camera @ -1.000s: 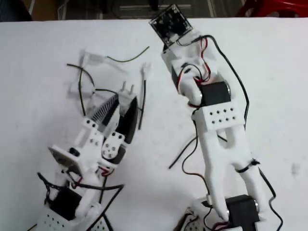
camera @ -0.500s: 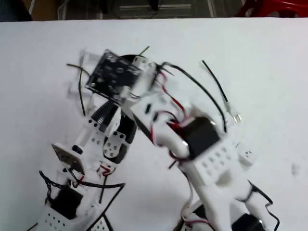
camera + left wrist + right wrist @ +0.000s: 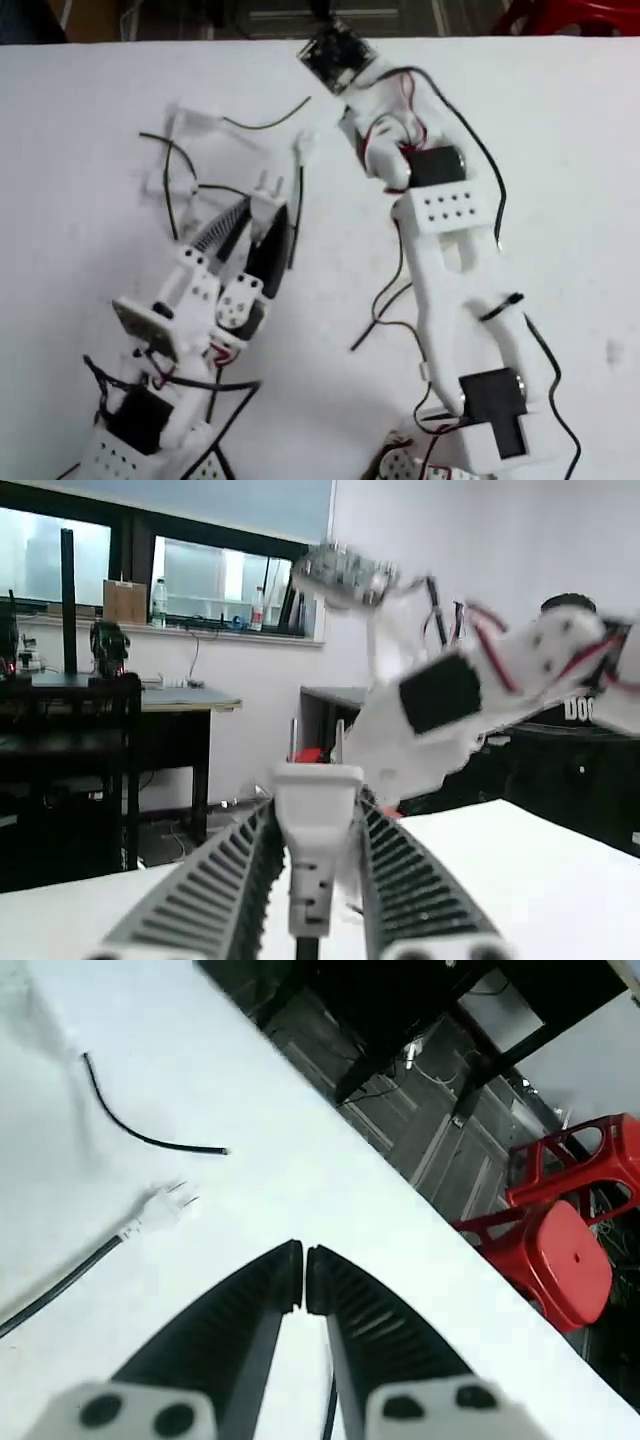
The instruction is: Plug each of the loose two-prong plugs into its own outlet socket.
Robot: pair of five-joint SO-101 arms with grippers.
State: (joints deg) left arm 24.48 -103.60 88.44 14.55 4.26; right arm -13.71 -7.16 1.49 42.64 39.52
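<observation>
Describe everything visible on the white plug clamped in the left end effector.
The white moulded-plastic two-prong plug is clamped between the ribbed dark fingers of the left end effector, gripped on both sides of its body. Its head is wider than the body. Two thin metal prongs point straight out beyond the end effector, toward the far side of the white table in the high view. A black cable leaves its rear end between the fingers. Whether it touches the table cannot be told.

White arms (image 3: pixel 455 290), black servos (image 3: pixel 493 398), ribbed black grippers (image 3: pixel 303 1270), red-black cables (image 3: pixel 225 385).
</observation>
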